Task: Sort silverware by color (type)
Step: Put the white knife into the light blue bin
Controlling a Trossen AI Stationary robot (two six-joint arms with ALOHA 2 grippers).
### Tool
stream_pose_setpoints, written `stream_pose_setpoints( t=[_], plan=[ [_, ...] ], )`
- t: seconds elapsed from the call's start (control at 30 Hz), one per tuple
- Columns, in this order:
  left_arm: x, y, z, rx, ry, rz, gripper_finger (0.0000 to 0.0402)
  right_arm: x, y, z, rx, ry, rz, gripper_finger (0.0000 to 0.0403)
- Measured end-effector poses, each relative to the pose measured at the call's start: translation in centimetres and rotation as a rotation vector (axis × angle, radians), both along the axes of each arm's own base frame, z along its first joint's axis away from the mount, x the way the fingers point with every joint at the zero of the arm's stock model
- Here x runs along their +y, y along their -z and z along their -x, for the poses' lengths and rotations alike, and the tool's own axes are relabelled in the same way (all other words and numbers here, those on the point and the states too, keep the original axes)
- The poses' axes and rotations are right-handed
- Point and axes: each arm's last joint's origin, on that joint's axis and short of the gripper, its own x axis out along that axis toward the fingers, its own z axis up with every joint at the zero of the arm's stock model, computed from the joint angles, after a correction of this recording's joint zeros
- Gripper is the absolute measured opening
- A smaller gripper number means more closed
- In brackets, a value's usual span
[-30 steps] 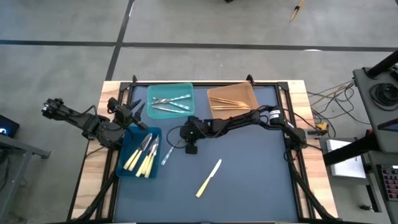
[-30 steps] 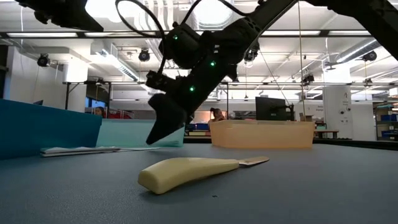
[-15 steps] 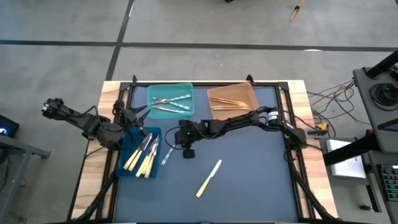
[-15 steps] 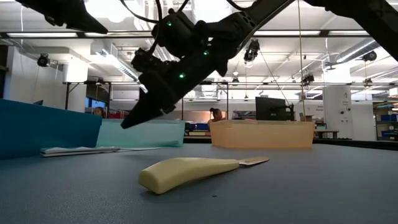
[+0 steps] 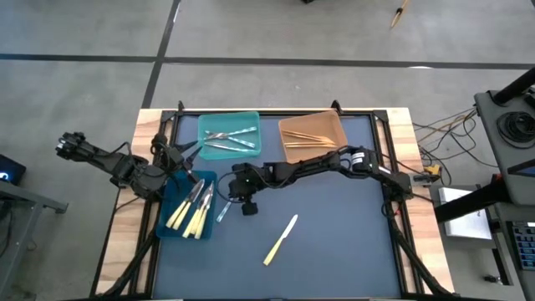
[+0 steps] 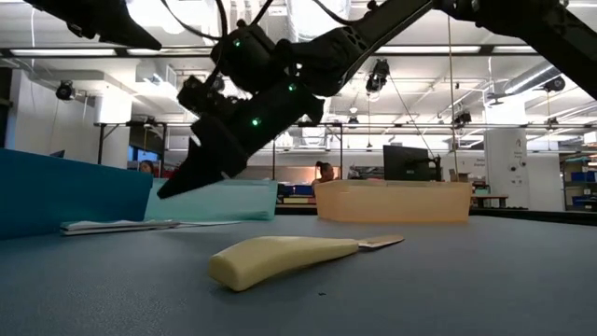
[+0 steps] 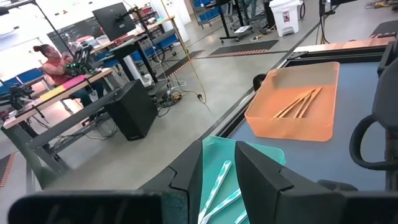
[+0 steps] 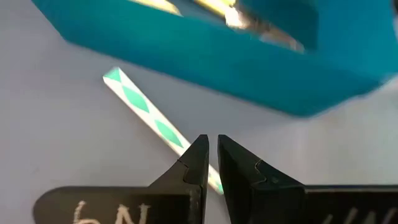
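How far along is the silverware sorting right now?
Mostly done. Silvery pieces lie in the teal bin, orange-tan ones in the orange bin, pale yellow ones in the blue bin. Nothing is in hand: the right gripper, shut, hangs near a green-patterned piece beside the blue bin. That piece and a pale yellow knife remain on the mat. The left gripper waits by the teal bin.

Silverware sorted by colour, two pieces loose

Pale yellow knife [image 5: 281, 239] lies diagonally lower centre; a green-patterned piece [image 5: 224, 207] lies centre-left; yellow pieces [image 5: 191, 211] left, silvery pieces [image 5: 229, 139] and orange-tan pieces [image 5: 308, 138] at top.
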Motion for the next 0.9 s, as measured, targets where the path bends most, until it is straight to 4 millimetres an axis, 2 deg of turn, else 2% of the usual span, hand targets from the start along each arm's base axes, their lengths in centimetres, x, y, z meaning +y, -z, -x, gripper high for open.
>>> stream_pose_setpoints(
  t=[0.23,0.43,0.9],
  plan=[
    [0.01,-0.01,0.02,-0.001,-0.002,-0.001,0.0077,0.02,-0.03,0.04,-0.020,-0.064,0.087,0.0028],
    [0.01,-0.01,0.01,-0.001,-0.002,-0.001,0.0077,0.00,0.11,0.10,-0.014,-0.051,0.070,0.0042],
    [0.01,-0.01,0.01,-0.001,-0.002,-0.001,0.0077,-0.02,0.10,0.09,-0.009,-0.021,0.045,0.0043]
  ],
)
